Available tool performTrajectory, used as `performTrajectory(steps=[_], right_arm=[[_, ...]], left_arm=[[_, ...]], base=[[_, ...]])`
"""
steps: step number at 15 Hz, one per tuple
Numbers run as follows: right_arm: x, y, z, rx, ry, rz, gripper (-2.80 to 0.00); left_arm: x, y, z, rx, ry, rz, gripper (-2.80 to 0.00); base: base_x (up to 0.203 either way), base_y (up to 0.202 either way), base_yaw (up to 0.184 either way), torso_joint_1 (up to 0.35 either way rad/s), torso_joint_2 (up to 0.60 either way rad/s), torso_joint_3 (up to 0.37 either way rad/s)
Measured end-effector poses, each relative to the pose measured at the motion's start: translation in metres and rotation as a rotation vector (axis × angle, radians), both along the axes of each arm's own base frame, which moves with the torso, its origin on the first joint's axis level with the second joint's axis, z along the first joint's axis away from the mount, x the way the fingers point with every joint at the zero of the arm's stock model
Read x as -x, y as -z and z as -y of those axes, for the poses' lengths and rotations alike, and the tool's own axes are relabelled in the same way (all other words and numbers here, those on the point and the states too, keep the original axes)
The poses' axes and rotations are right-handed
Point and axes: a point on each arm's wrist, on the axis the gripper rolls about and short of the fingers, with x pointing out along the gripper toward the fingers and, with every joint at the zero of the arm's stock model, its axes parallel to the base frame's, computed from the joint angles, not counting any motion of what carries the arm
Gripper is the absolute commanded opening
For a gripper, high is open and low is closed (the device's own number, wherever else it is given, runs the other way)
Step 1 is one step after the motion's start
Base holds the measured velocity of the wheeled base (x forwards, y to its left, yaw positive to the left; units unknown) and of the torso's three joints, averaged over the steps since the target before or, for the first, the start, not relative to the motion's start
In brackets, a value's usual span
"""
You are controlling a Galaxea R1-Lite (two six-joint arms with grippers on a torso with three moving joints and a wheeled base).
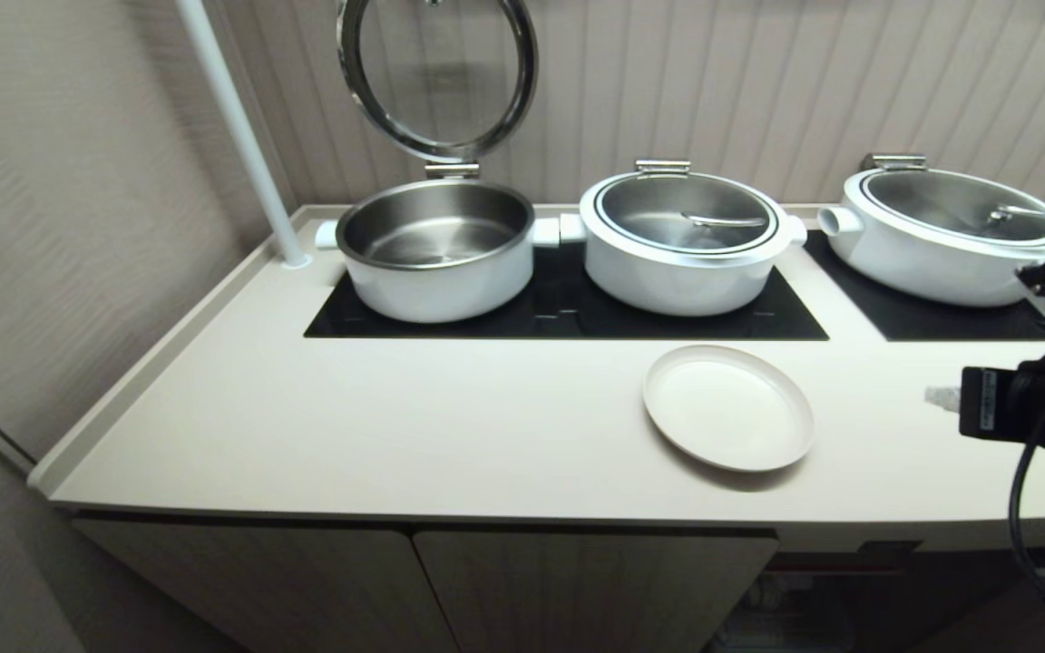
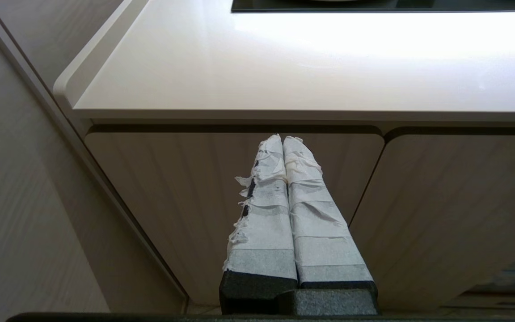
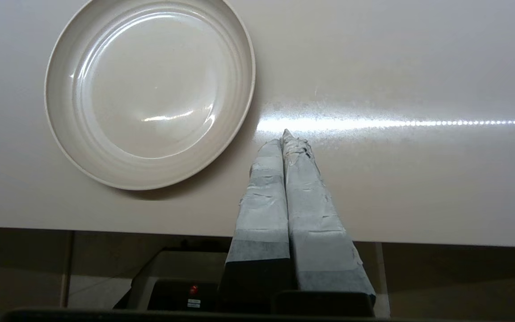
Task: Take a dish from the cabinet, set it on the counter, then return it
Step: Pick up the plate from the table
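I have the dish (image 1: 727,407) lying flat on the counter (image 1: 395,435), near the front edge, just in front of the cooktop (image 1: 568,313) and the middle pot (image 1: 681,240). So the set-down is done, I judge, and what is left is to pick the dish up again and take it back to the cabinet.

My right gripper (image 3: 285,136) hangs over the counter with its taped fingers pressed together, holding nothing. In the head view it comes in at the 3 o'clock edge, and the dish lies from it toward 9 o'clock, near but clearly apart. In the right wrist view the dish sits beside the fingertips, not ahead of them, its rim close to the tips without touching.

The dish is round, so no axis matters; what matters is the near rim, the one facing my right arm.

My left gripper (image 2: 283,138) is parked below counter height, facing a closed door (image 2: 221,201), fingers together and empty. The right arm is plainly nearer, so I would open it and slide toward the dish's rim.
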Motion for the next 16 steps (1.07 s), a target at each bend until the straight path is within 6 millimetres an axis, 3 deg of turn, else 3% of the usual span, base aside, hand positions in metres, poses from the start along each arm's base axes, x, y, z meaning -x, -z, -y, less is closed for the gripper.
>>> performTrajectory(steps=[8, 13, 16], right_arm=[[-0.062, 0.002, -0.016, -0.02, -0.104, -0.294, -2.8], [-0.102, 0.013, -0.033, -0.004, -0.143, -0.329, -2.8], [-0.115, 0.021, -0.034, -0.005, -0.142, -0.359, -2.8]], left_arm=[[0.0, 0.0, 0.0, 0.0, 0.0, 0.0, -2.8], [0.0, 0.0, 0.0, 0.0, 0.0, 0.0, -2.8], [0.0, 0.0, 0.0, -0.001, 0.0, 0.0, -2.8]], base=[[0.0, 0.0, 0.0, 0.0, 0.0, 0.0], [0.0, 0.0, 0.0, 0.0, 0.0, 0.0], [0.0, 0.0, 0.0, 0.0, 0.0, 0.0]])
